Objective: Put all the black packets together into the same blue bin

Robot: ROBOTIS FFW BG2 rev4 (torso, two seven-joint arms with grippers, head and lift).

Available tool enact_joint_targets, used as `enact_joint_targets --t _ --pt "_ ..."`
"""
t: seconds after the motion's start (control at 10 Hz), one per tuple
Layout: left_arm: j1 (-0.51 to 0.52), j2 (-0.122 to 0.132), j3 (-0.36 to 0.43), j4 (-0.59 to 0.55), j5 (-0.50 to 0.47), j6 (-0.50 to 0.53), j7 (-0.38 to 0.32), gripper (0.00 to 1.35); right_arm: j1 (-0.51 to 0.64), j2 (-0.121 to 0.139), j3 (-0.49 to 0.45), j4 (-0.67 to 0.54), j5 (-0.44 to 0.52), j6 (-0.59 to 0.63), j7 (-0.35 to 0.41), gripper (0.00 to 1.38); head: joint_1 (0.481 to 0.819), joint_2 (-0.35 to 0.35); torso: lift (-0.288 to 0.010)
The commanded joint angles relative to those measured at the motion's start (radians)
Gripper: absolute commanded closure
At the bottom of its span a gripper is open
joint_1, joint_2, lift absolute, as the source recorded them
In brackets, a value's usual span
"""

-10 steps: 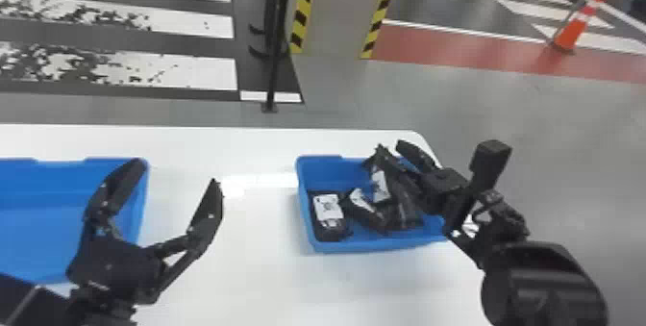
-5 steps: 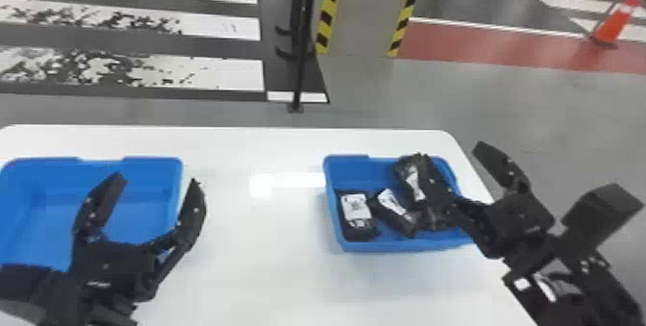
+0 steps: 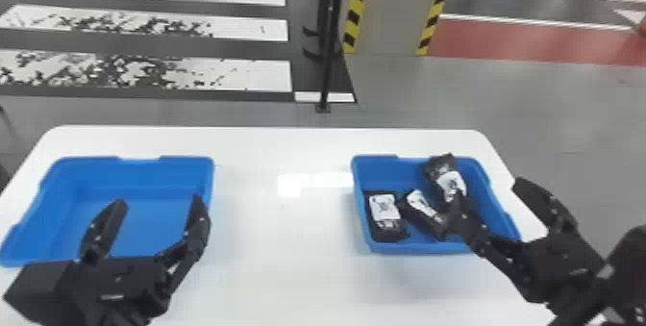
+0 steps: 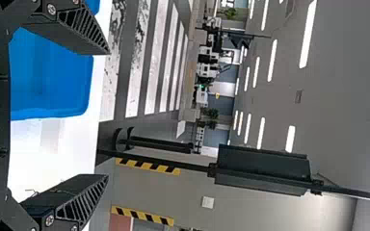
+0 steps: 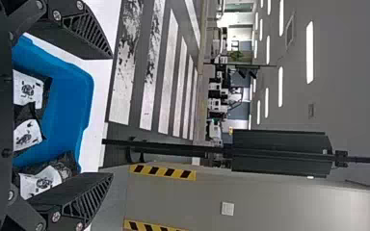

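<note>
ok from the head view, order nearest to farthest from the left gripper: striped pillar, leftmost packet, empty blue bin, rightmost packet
From the left gripper:
1. Empty blue bin, at the robot's left
2. Leftmost packet, in the other blue bin
3. Rightmost packet, same bin, farther right
4. Striped pillar, beyond the table

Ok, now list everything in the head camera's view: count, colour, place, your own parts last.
Table: one, white, in front of the robot.
Left bin: one, blue, on the table's left side.
Right bin: one, blue, on the table's right side.
Packets: at least three, black with white labels, in the right bin.
Pole: at least one, black, beyond the table.
Warning bands: two, yellow and black, beyond the table.
Painted stripes: several, white, on the floor.
Floor strip: one, red, far right.
Grippers: two, black, left by the left bin, right by the right bin.
</note>
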Motion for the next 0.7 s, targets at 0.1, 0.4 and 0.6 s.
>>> enact_joint_targets --t 0.1,0.4,0.6 --pt "0.023 0.002 0.003 -0.002 -0.025 -0.078 0.026 0.12 0.0 0.001 0.006 -0.006 0.02 0.024 0.0 0.16 0.695 -0.146 -0.11" --pt "0.028 -0.001 0.009 0.001 -0.033 -0.103 0.03 0.11 -0.002 -0.002 0.014 -0.009 0.016 0.022 0.0 0.16 0.695 -0.127 -0.11" --pt "0.02 0.001 0.003 0.001 -0.071 -0.123 0.032 0.11 -0.002 -0.003 0.018 -0.009 0.01 0.022 0.002 0.16 0.695 -0.122 -0.11"
